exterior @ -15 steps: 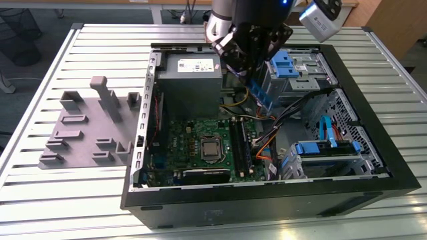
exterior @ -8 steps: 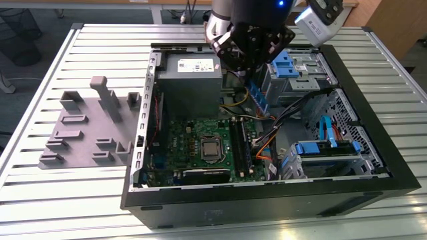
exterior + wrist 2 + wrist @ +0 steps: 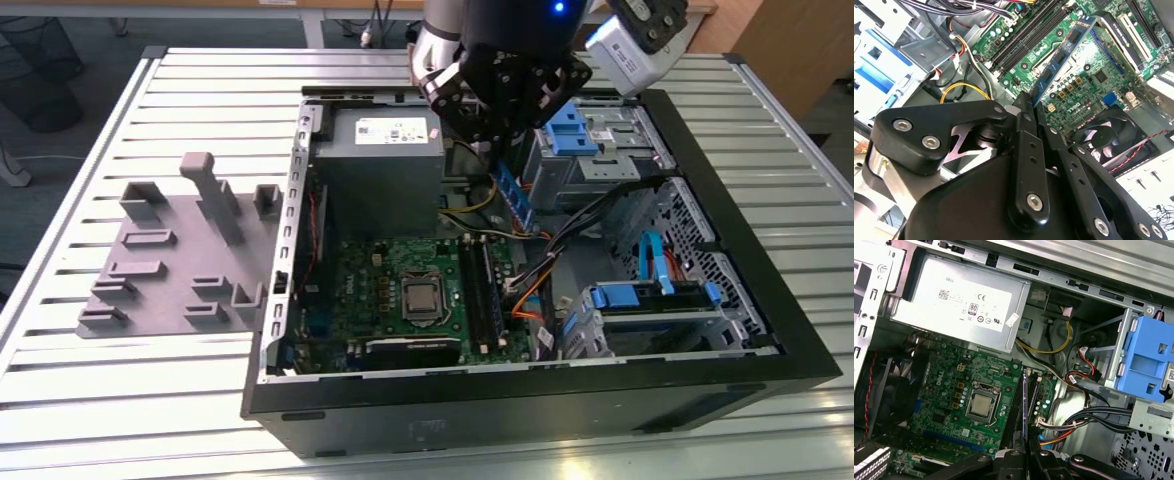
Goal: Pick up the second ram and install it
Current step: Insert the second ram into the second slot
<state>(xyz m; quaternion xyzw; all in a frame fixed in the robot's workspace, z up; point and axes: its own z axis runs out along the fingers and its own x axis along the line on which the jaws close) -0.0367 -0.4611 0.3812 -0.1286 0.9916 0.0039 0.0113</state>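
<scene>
The second ram (image 3: 513,196) is a thin blue board strip hanging on edge inside the open computer case, above the green motherboard (image 3: 387,290). My gripper (image 3: 502,166) is shut on its upper end. In the second wrist view the second ram (image 3: 1061,55) runs away from my gripper (image 3: 1031,102), showing dark chips along its face. In the first wrist view the second ram (image 3: 1025,405) appears edge-on, just over the long black slots (image 3: 1014,412), with my gripper (image 3: 1026,456) behind it. In the exterior view the long black slots (image 3: 481,290) lie below and nearer than the strip.
A grey power supply (image 3: 380,165) fills the case's far left corner. Blue drive brackets (image 3: 581,130) and bundled cables (image 3: 587,215) crowd the exterior view's right of the slots. The processor socket (image 3: 420,298) sits beside them. A grey holder block (image 3: 180,250) stands on the slatted table.
</scene>
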